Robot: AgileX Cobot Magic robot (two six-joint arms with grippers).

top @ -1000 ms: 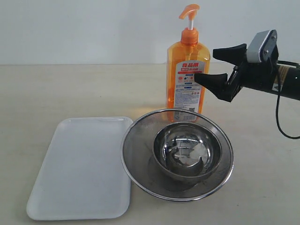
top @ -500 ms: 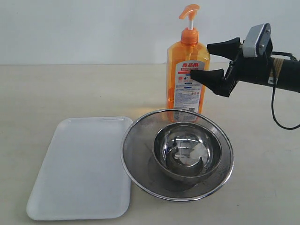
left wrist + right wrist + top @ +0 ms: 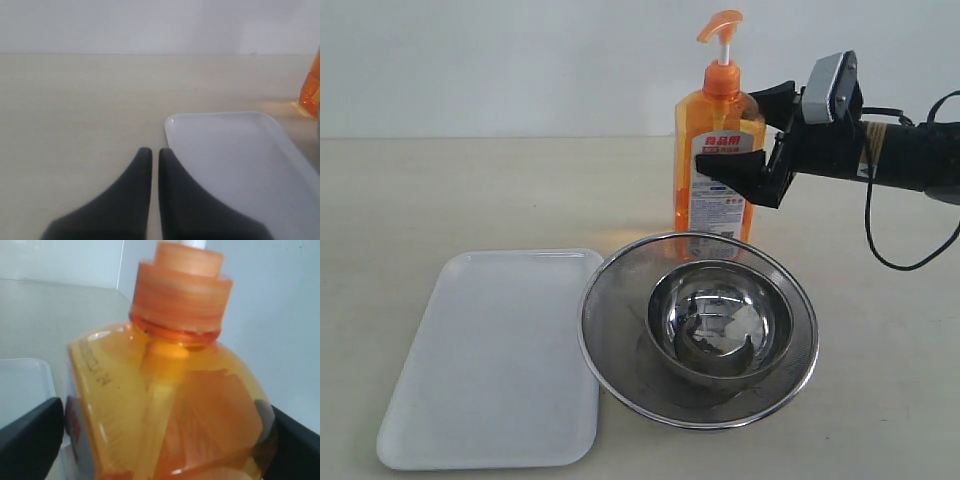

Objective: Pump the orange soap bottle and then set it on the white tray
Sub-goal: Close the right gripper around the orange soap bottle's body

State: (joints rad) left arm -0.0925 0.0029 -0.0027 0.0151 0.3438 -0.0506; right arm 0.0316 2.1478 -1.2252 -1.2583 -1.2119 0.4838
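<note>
The orange soap bottle stands upright on the table behind the strainer, its pump head up. My right gripper reaches in from the right and stands open astride the bottle's upper body, one finger across the front label and the other behind. In the right wrist view the bottle fills the space between the two dark fingers of that gripper. The white tray lies at the front left with nothing on it. My left gripper hovers shut by the tray's corner; the bottle's base shows at the edge.
A round steel mesh strainer holding a steel bowl sits right in front of the bottle and beside the tray. A black cable hangs from the right arm. A pale wall rises behind the table.
My right gripper has moved left, from beside the bottle to astride its upper body. The bottle has shifted slightly left.
</note>
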